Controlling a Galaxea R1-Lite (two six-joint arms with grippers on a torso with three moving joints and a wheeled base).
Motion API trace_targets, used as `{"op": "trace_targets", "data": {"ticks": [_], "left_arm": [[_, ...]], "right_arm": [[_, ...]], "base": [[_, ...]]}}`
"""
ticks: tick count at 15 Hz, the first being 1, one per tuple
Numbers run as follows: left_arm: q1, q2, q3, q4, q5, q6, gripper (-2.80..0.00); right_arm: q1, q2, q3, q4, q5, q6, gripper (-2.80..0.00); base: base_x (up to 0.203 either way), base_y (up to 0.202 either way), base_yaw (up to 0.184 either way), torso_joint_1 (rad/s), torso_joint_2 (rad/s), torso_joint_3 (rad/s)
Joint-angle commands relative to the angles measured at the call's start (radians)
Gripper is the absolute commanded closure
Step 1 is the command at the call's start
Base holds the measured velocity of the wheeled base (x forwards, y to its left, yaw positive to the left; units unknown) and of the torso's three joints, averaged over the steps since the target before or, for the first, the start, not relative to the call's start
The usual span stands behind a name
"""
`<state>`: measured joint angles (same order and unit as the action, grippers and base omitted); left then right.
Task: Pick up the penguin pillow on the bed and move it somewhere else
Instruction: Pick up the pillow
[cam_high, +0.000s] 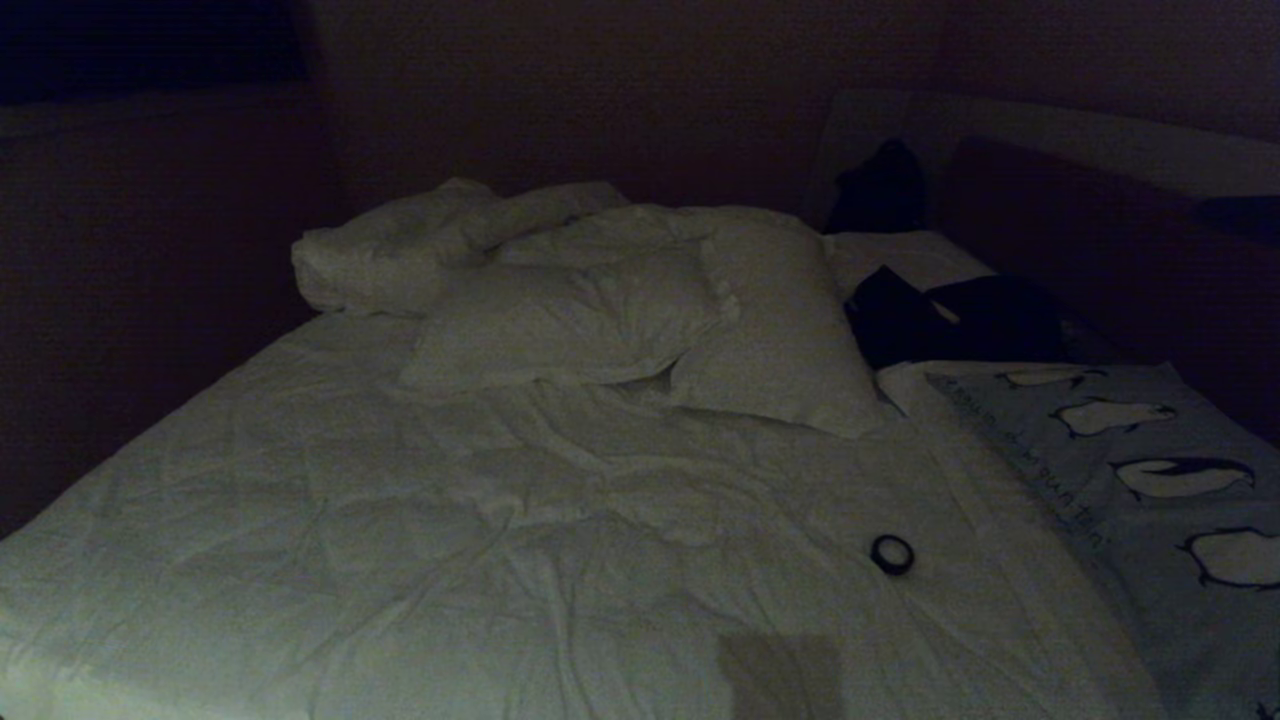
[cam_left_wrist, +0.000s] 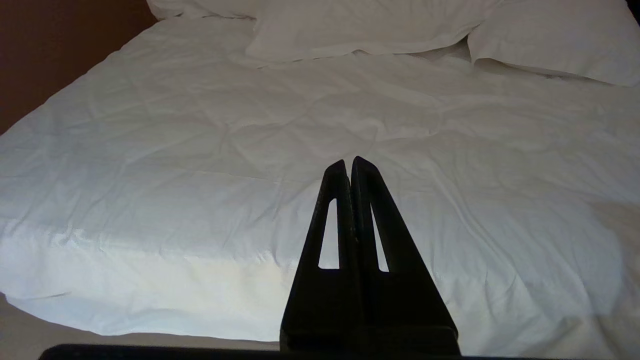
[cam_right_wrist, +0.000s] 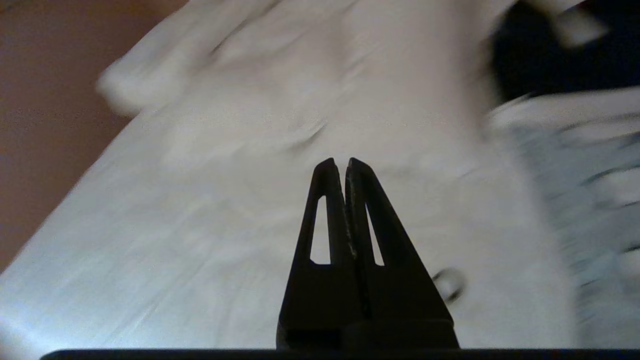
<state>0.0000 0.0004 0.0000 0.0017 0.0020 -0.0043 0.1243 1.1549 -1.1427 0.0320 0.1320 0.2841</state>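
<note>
Penguin pillow (cam_high: 1150, 480) untouched on bed (cam_high: 450, 520); right gripper (cam_right_wrist: 345, 162) pressed together, empty — arriving unopened, it'd likely just shove fabric.

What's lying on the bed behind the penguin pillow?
Behind the penguin pillow, a dark bundle, maybe clothing, lies on the bed. The pillow's far edge covers its near part.

Two plain white pillows (cam_high: 640, 320) lie side by side, overlapping. A bunched white blanket roll (cam_high: 400, 250) sits just behind them on the wall side. A dark bundle of cloth (cam_high: 950, 320) lies just beside the pillows on the other side. A small black ring (cam_high: 891, 553) rests well in front of the pillows.
</note>
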Motion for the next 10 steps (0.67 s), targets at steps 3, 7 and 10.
{"op": "trace_targets", "data": {"ticks": [3,7,10], "left_arm": [[0.000,0.000,0.002,0.000,0.001,0.000,0.00],[0.000,0.000,0.002,0.000,0.001,0.000,0.00],[0.000,0.000,0.002,0.000,0.001,0.000,0.00]], "right_arm": [[0.079,-0.237,0.142,0.296,0.032,0.036,0.00],[0.075,-0.433,0.309,0.312,-0.146,0.050,0.00],[0.074,-0.547,0.347,0.316,-0.345,0.048,0.00]], "base": [[0.000,0.000,0.000,0.000,0.00,0.000],[0.000,0.000,0.000,0.000,0.00,0.000],[0.000,0.000,0.000,0.000,0.00,0.000]]}}
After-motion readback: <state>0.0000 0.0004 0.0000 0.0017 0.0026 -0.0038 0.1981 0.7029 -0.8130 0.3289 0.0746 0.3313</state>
